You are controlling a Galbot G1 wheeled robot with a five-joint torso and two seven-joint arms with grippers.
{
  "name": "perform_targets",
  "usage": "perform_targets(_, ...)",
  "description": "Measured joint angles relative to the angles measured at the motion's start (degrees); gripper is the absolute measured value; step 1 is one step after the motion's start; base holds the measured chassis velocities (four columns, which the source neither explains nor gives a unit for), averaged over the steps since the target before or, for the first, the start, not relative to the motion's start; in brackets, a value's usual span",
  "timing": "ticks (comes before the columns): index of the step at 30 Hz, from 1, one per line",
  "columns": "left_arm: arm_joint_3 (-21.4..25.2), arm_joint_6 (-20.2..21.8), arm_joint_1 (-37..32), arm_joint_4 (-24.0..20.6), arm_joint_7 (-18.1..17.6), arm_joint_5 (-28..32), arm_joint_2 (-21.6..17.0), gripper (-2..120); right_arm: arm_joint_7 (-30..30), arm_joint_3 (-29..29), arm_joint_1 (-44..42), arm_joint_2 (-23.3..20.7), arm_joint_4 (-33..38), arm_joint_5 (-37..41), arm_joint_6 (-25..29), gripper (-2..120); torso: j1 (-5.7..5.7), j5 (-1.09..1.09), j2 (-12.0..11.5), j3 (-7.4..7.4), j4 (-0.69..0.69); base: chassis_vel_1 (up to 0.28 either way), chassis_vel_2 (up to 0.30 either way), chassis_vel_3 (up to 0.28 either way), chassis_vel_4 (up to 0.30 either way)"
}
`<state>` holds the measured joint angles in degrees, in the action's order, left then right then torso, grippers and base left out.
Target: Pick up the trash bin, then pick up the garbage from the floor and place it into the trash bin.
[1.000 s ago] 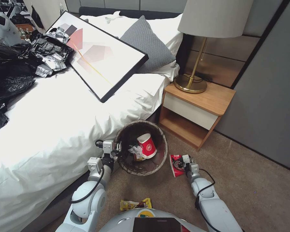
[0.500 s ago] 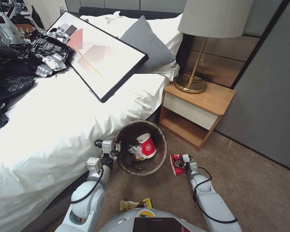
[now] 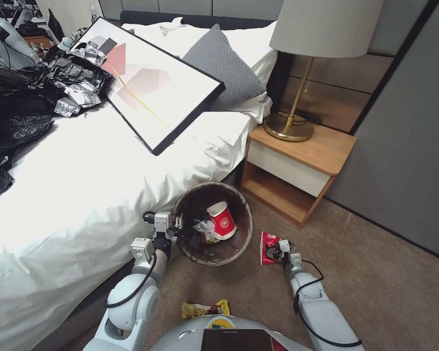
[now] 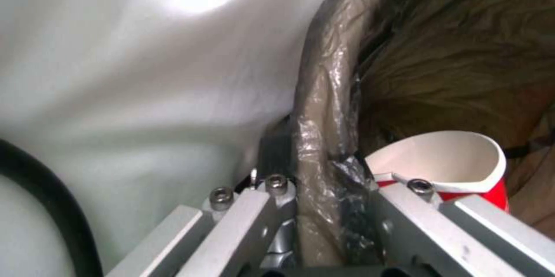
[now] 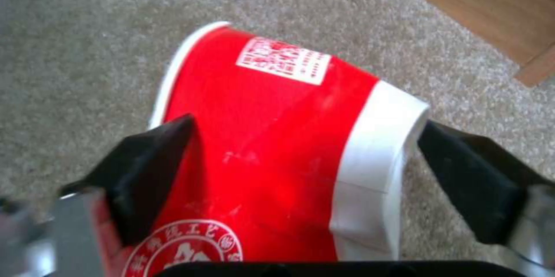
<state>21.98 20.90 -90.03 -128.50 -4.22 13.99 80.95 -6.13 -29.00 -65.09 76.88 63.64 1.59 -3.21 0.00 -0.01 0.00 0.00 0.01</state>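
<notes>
Since the picture a second before, your right gripper (image 3: 277, 250) had drawn slightly nearer the red paper cup (image 3: 268, 247), which now looked tilted and crumpled rather than face-on. Its black pads (image 5: 151, 168) sat open around the cup's two ends, just above the carpet (image 3: 375, 282). Your left gripper (image 3: 179, 225) had not moved, pinched on the rim of the trash bin (image 3: 241, 236) beside the bed (image 3: 83, 195). Another cup (image 3: 223, 220) lay inside the bin. The snack wrapper (image 3: 205, 309) was partly cut off by the robot's body.
</notes>
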Motion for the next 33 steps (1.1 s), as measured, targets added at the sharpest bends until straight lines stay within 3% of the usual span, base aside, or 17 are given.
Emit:
perform_targets(7,-0.1,0.0,0.1,0.0,-0.1,0.0,-0.1,0,0.6,-0.8,-2.9,0.4,1.3,0.1,1.0,67,0.0,0.01,0.0,0.0,-0.01,0.0,0.0,0.0,0.0)
perform_targets(19,-0.4,0.0,0.3,-0.2,-0.2,0.4,-0.3,0,1.6,-1.5,-6.0,0.6,4.5,0.1,1.5,18,0.0,0.01,0.0,0.0,-0.02,0.0,0.0,0.0,0.0)
perform_targets(21,-0.4,0.0,0.3,-0.2,-0.2,0.4,-0.3,0,1.6,-1.5,-6.0,0.6,4.5,0.1,1.5,17,0.0,0.01,0.0,0.0,-0.02,0.0,0.0,0.0,0.0)
perform_targets(22,-0.4,0.0,0.5,0.0,-0.2,0.4,-0.3,0,1.6,-1.5,-6.0,0.6,4.6,0.1,1.6,8,0.0,0.02,0.0,0.0,-0.01,0.0,0.0,0.0,0.0)
perform_targets(33,-0.3,0.0,0.4,0.1,-0.2,0.4,-0.2,0,2.0,-1.3,-6.5,0.7,6.1,0.1,2.9,3,0.0,0.03,0.0,0.0,-0.01,0.0,0.0,0.0,0.0)
